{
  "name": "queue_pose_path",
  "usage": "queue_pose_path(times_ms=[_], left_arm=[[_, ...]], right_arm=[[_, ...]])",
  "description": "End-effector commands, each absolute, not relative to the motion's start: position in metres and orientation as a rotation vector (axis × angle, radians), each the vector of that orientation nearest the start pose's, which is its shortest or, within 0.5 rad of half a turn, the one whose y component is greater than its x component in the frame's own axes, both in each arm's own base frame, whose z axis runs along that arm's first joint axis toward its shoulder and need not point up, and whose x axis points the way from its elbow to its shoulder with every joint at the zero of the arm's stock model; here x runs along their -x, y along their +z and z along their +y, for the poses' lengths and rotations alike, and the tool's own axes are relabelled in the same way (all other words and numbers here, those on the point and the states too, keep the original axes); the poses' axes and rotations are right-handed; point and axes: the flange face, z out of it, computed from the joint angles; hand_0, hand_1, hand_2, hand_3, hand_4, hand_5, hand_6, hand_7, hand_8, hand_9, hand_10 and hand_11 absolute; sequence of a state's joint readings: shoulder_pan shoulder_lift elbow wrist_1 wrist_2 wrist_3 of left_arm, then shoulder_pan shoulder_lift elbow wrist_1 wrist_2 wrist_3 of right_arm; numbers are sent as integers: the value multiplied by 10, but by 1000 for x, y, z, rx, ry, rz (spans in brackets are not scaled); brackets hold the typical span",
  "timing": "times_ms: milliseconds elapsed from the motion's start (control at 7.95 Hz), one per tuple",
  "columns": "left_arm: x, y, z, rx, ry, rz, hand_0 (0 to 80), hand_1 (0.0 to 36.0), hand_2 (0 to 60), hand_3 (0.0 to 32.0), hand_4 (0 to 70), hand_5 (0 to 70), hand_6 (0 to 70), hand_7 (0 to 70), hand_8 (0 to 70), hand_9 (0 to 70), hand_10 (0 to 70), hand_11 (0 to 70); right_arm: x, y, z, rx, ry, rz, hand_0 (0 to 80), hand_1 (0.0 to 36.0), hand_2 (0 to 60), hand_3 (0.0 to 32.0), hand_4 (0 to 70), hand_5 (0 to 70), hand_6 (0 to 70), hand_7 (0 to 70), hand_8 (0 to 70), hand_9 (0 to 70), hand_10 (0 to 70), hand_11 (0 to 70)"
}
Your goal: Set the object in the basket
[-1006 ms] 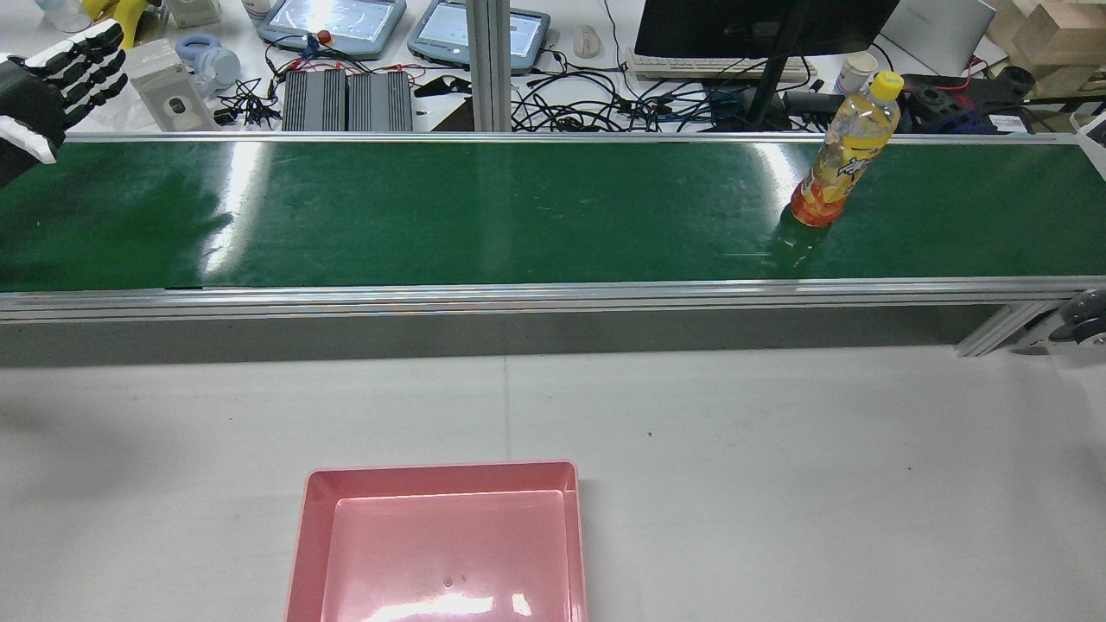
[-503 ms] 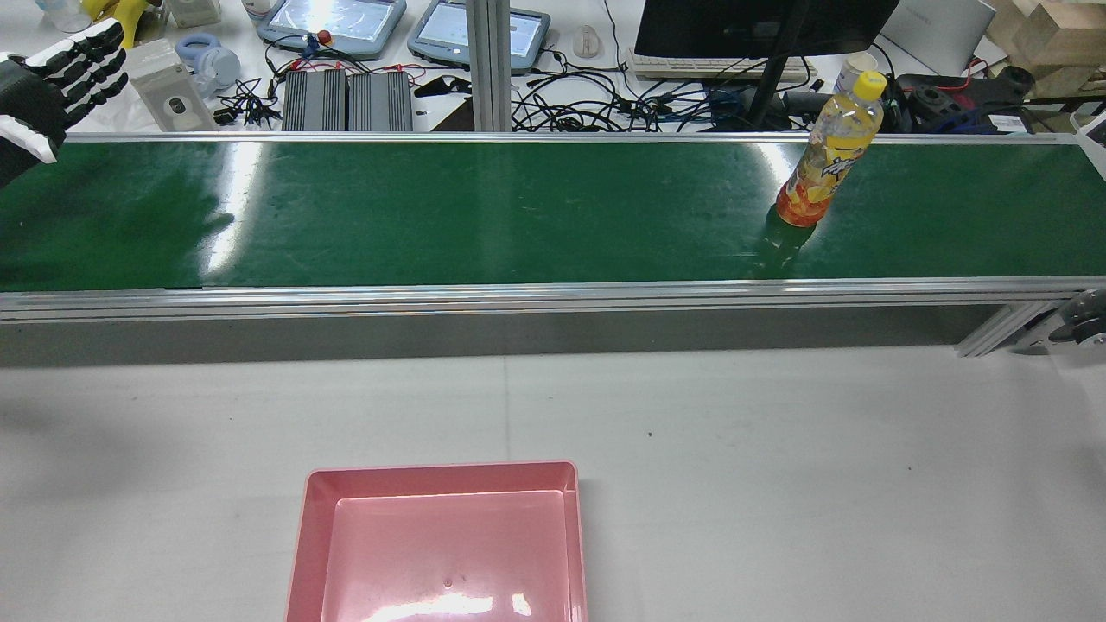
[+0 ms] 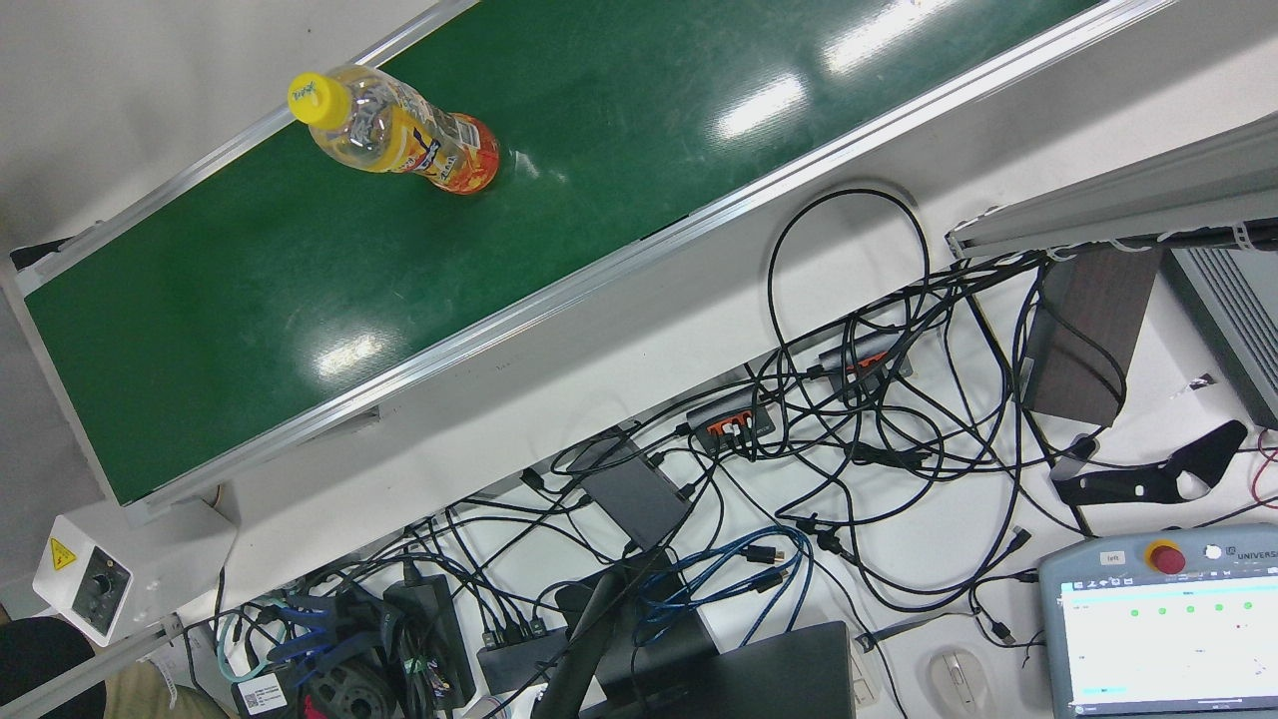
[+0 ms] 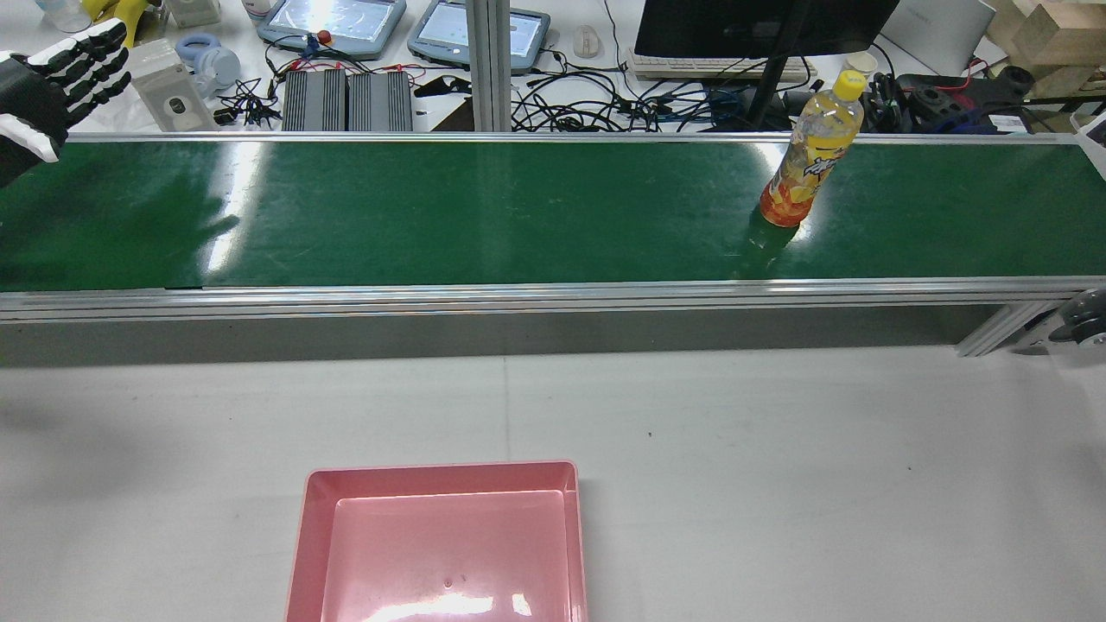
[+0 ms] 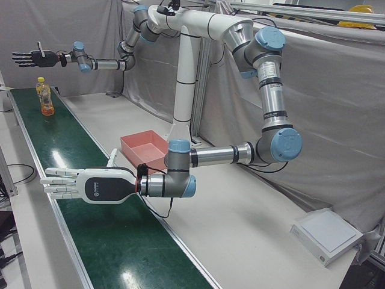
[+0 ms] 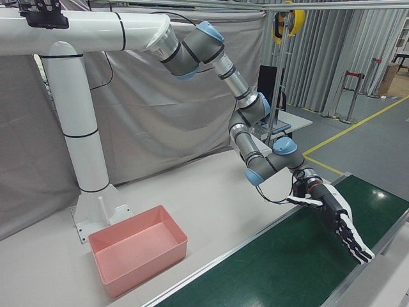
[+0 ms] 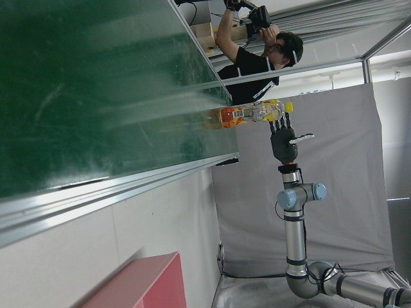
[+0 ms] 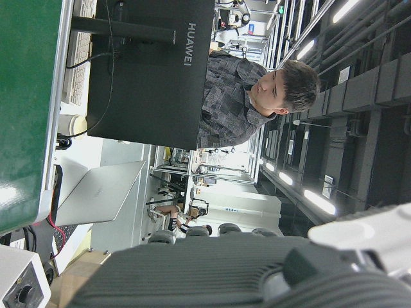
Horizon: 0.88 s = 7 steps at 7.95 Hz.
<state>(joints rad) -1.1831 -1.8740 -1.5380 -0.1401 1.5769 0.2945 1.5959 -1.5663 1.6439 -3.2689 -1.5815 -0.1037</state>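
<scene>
An orange drink bottle [image 4: 804, 164] with a yellow cap stands upright on the green conveyor belt [image 4: 484, 216], toward its right end; it also shows in the front view as the bottle [image 3: 409, 140]. The pink basket [image 4: 436, 467] sits empty on the white table before the belt. My left hand [image 4: 52, 69] hovers open over the belt's left end, far from the bottle [image 5: 44, 98], fingers stretched across the belt. My right hand [image 5: 30, 58] hangs open in the air beyond the bottle [image 7: 247, 113], near cap height, holding nothing.
Past the belt's far rail lie tangled cables [image 4: 605, 104], a monitor [image 4: 760, 26], two teach pendants [image 4: 333, 22] and power bricks. A person [image 7: 257, 51] stands beyond the belt's right end. Bare white table [image 4: 778, 484] lies around the basket.
The bottle has travelled left along the belt, still upright. My left hand has stayed nearly still and open.
</scene>
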Motion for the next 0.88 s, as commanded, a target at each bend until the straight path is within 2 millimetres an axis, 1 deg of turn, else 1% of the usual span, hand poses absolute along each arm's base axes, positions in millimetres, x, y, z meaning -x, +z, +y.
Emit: queue_pose_path(times_ms=[0,754], left_arm=[[-118,513,-639,115,-1449,2357,530,10,0,2,68,55,0,0,0,0,11,27],[-119,511,-640,117,-1447,2357,530,11,0,2,70,64,0,0,0,0,12,29]], right_arm=[[-144,663,-484,130,-2325,2205,0,0,0,0,0,0,0,0,0,0,0,0],[-145,661,-483,130,-2318,2209,0,0,0,0,0,0,0,0,0,0,0,0]])
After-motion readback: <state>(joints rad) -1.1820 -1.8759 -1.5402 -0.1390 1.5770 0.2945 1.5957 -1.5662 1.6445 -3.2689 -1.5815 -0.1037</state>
